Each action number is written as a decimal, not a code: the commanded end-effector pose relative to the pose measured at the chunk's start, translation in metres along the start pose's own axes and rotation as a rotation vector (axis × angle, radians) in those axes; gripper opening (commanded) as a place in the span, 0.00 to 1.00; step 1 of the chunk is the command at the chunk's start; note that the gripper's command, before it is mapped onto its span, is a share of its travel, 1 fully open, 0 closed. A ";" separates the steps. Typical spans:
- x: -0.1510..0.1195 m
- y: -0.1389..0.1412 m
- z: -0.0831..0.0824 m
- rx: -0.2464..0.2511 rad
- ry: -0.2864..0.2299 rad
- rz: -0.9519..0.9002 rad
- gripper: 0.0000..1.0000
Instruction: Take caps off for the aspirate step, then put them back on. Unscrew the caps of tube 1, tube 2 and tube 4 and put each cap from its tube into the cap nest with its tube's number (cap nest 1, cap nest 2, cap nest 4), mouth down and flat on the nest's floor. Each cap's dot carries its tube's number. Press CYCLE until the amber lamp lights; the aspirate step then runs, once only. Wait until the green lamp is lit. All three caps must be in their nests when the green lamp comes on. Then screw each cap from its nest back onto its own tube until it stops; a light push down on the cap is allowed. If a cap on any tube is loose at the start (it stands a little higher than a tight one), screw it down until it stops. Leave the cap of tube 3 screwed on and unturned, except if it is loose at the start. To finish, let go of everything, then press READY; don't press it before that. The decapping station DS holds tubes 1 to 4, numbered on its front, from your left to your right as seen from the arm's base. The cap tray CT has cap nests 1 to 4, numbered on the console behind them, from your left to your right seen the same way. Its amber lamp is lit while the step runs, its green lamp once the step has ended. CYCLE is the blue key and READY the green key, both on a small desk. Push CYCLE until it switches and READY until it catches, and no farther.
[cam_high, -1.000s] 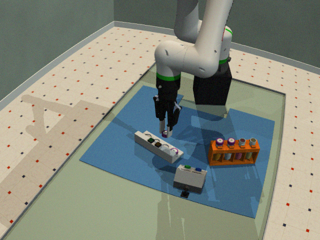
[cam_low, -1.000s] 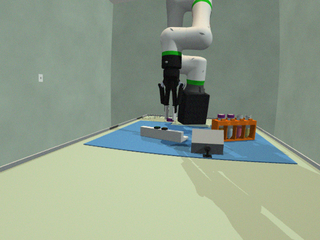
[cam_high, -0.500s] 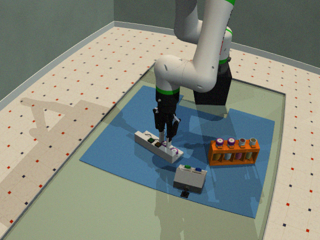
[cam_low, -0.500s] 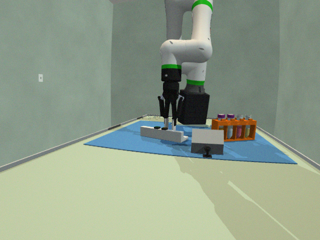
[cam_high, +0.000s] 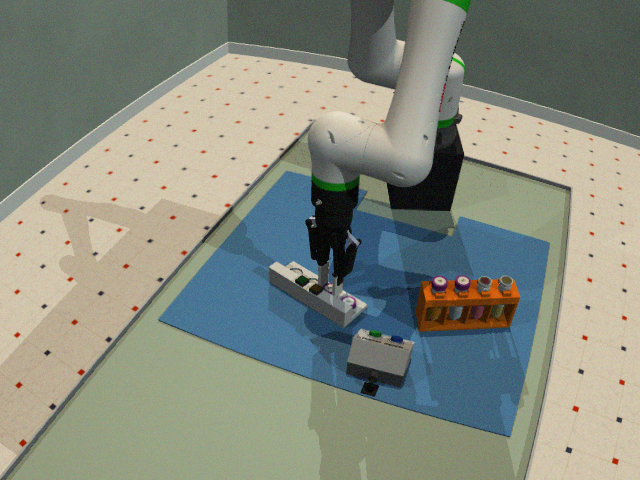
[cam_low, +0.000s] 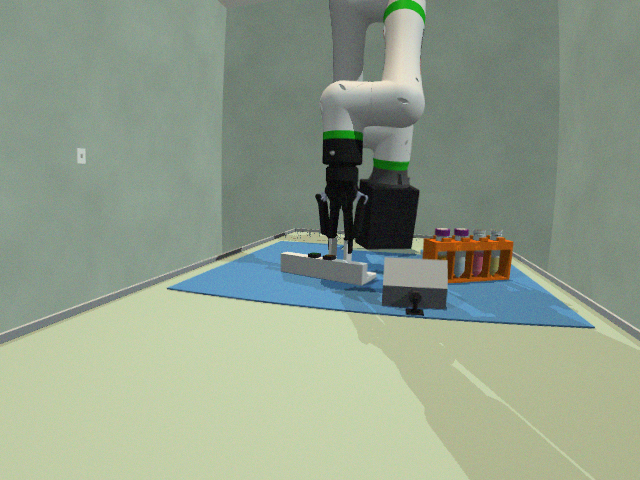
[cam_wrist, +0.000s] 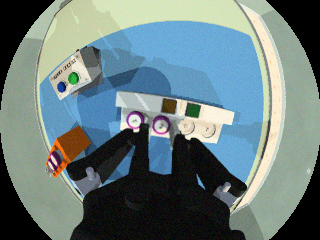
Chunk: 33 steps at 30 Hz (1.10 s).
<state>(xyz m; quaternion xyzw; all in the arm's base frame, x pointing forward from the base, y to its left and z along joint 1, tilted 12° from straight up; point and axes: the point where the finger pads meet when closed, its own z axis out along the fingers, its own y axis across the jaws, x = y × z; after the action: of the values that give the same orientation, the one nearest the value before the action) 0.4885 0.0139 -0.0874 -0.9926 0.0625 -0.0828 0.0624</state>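
Observation:
My gripper (cam_high: 329, 290) points straight down over the white cap tray (cam_high: 316, 298) and is shut on a purple cap (cam_wrist: 160, 124). The cap is down at cap nest 2, the second nest from the tray's end nearest the rack. Whether it rests on the nest's floor I cannot tell. Another purple cap (cam_high: 348, 301) lies in nest 1 beside it. The other two nests (cam_wrist: 198, 130) are empty. The orange station (cam_high: 467, 304) holds tubes 1 (cam_high: 505, 282) and 2 (cam_high: 484, 283) uncapped. Tubes 3 (cam_high: 462, 283) and 4 (cam_high: 440, 283) have purple caps on.
The tray's amber lamp (cam_wrist: 168, 106) and green lamp (cam_wrist: 194, 110) look dark. A grey desk (cam_high: 379, 355) with the green key (cam_high: 375, 333) and blue key (cam_high: 397, 338) stands in front of the tray. A small black part (cam_high: 369, 388) lies before the desk. The arm's black base (cam_high: 426, 170) stands behind.

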 end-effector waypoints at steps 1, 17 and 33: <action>0.000 0.000 0.001 0.000 0.000 0.000 0.00; 0.000 0.000 0.007 0.000 0.000 0.000 0.00; 0.000 0.000 0.002 0.000 0.000 0.000 0.29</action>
<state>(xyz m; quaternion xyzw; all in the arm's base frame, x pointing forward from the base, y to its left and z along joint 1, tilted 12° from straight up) 0.4896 0.0147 -0.0943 -0.9926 0.0625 -0.0828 0.0624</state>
